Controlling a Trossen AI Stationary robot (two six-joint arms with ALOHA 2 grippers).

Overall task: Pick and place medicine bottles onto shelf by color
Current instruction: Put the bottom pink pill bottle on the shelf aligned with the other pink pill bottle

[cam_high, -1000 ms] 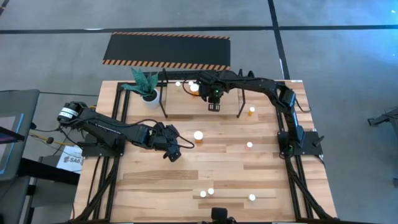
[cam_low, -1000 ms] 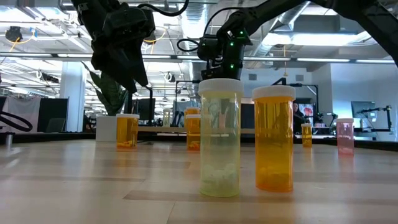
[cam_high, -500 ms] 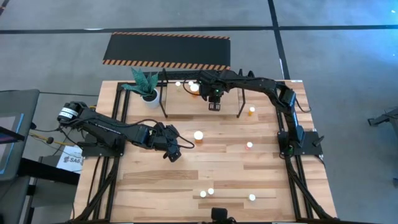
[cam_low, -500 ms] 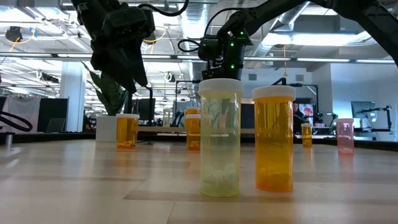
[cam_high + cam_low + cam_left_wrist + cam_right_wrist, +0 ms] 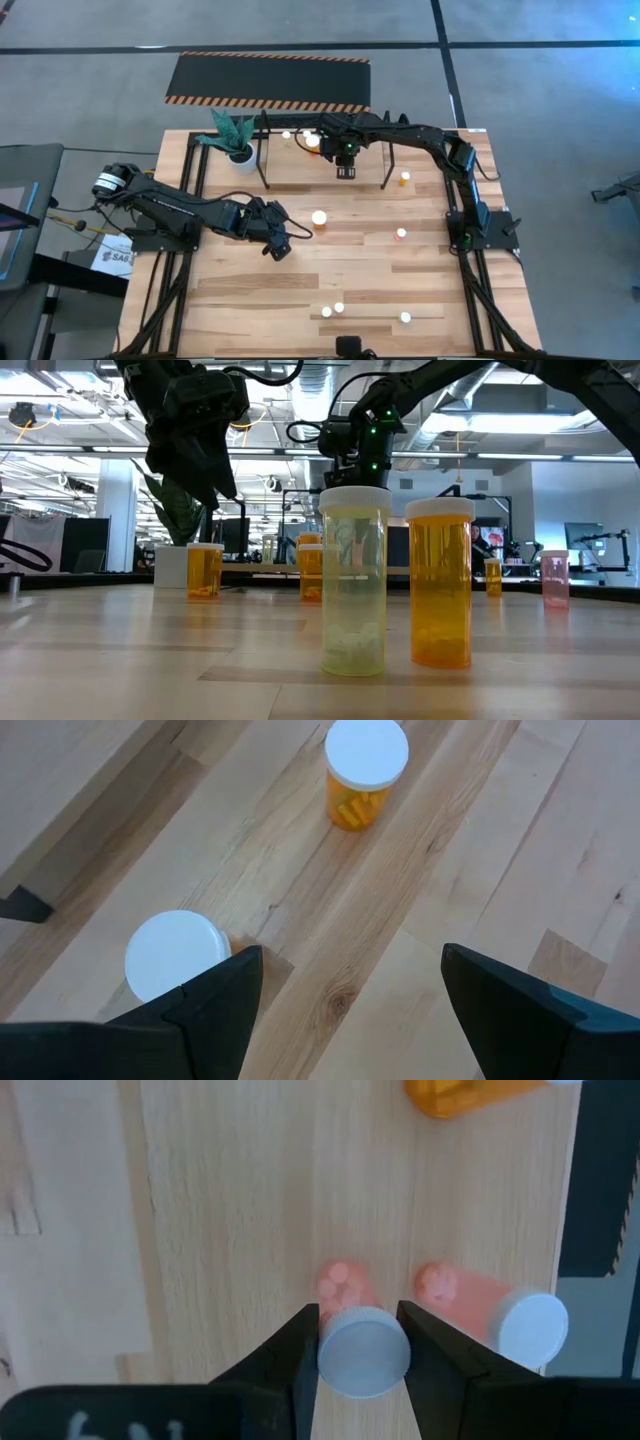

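My right gripper (image 5: 363, 1355) is over the light wooden shelf (image 5: 300, 168) at the table's far side, shut on a pink bottle with a white cap (image 5: 363, 1352). A second pink bottle (image 5: 500, 1315) stands just beside it, and an orange one (image 5: 470, 1095) stands farther along the board. My left gripper (image 5: 278, 245) is open and empty above the table's middle left, next to a large white-capped bottle (image 5: 319, 217), whose cap (image 5: 172, 952) shows by one finger. A small orange bottle (image 5: 366, 765) stands beyond it. My right gripper pinches the pink bottle between its two fingers (image 5: 300, 1355), at the rim of the white cap (image 5: 335, 1365). The fingers come from above, pointing down. The bottle stands upright under them. I cannot tell whether its base rests on the shelf board.
A green plant in a white pot (image 5: 236, 140) stands left of the shelf. A pink bottle (image 5: 401, 234) stands mid-table, an orange one (image 5: 404, 178) by the shelf's right upright. A yellow bottle (image 5: 353, 580) and an orange one (image 5: 440, 582) stand near the front edge, another (image 5: 405, 317) to their right.
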